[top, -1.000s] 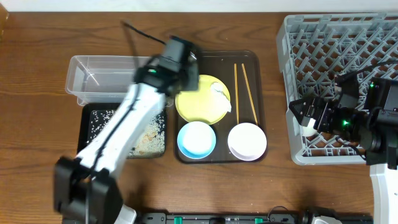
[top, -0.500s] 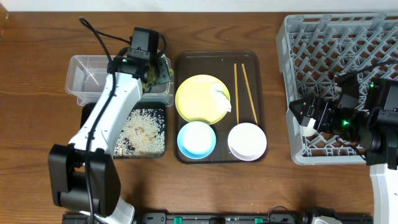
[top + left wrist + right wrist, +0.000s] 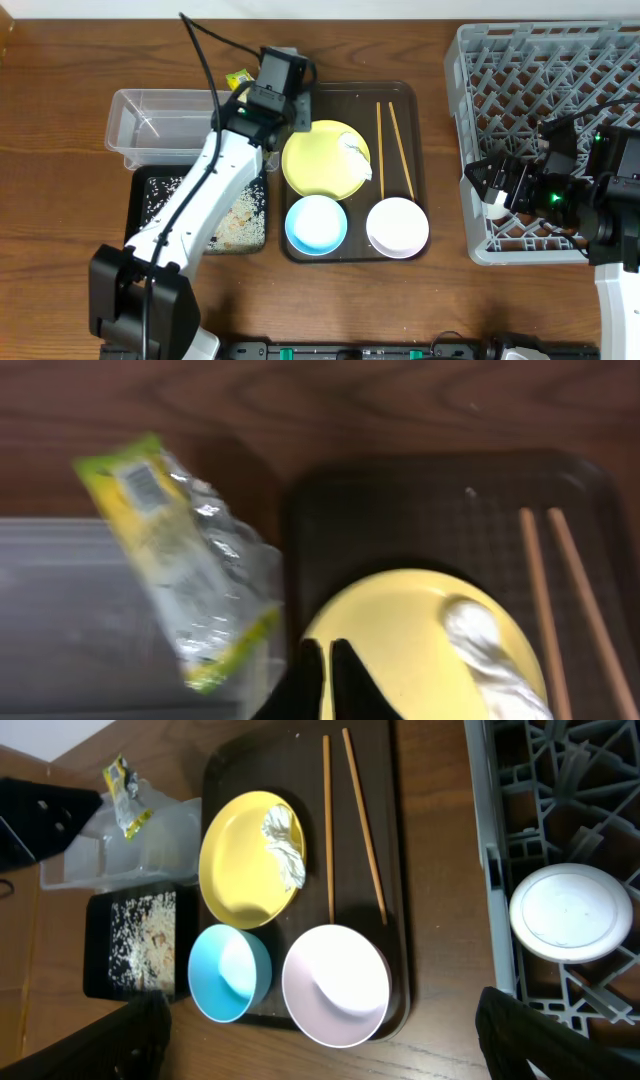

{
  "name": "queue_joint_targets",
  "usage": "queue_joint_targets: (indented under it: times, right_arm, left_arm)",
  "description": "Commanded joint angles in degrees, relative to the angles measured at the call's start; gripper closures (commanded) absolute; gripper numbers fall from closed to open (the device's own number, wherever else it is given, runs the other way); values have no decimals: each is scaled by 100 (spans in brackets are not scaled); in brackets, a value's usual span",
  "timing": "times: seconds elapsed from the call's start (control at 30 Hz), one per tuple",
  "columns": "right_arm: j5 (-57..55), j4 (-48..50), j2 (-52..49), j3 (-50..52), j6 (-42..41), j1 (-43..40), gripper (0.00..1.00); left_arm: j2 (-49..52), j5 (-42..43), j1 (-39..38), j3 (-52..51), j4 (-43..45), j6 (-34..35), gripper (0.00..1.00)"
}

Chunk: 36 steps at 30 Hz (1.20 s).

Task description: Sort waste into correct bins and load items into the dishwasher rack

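Note:
My left gripper [image 3: 290,118] is shut and empty in the left wrist view [image 3: 325,660], over the left rim of the yellow plate [image 3: 320,165]. The yellow-green wrapper [image 3: 180,560] is blurred at the far right corner of the clear tub [image 3: 160,125]; I cannot tell whether it rests there. It also shows from overhead [image 3: 238,77]. A white scrap [image 3: 358,152] lies on the plate. The blue bowl [image 3: 316,224], white bowl [image 3: 397,227] and chopsticks [image 3: 392,150] sit on the brown tray. My right gripper [image 3: 320,1020] is open and empty at the left edge of the grey rack [image 3: 560,80].
The black tray [image 3: 140,215] with rice bits lies in front of the tub. The brown serving tray [image 3: 345,95] lies mid-table. A round white item [image 3: 570,910] sits in the rack's near left corner.
My left arm swung from the tub's right end back to the right, over the plate's edge. The wrapper is out of its jaws and now by the tub's far corner. The right arm has not moved.

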State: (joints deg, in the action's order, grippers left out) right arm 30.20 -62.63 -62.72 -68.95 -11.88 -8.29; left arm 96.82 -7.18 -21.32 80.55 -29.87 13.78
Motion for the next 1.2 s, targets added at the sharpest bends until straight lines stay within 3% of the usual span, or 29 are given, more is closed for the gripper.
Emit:
queue_joint_targets:
  times: [0.0, 0.27, 0.5, 0.77, 0.87, 0.97, 1.03, 1.1, 1.17]
  right_arm:
    - [68, -22, 20, -101, 33, 44, 5]
    - [70, -17, 20, -101, -11, 44, 5]
    - [70, 2, 20, -101, -33, 46, 5]
    - [68, 2, 20, -101, -31, 44, 5]
    - [68, 2, 20, -101, -28, 44, 5]
    - [66, 4, 20, -101, -28, 44, 5]
    - [48, 2, 20, -101, -28, 44, 5]
    - [2, -15, 20, -101, -28, 44, 5]
    - [4, -17, 20, -101, -28, 46, 4]
  left_arm:
    - [203, -317, 295, 122, 15, -260, 94]
    - [807, 284, 896, 122, -214, -308, 94]
    - [905, 310, 1110, 120, -1099, -413, 94]
    - [-160, 398, 1150, 144, -1480, -160, 92]
    - [-632, 1084, 1117, 144, -1432, -105, 91]
    - [-730, 1773, 815, 140, -1458, -107, 78]
    - [-645, 1858, 459, 79, -1464, -105, 72]
    - [-472, 1856, 13, 17, -1421, -103, 59]
    - [-236, 1853, -391, 17, -1353, -101, 53]
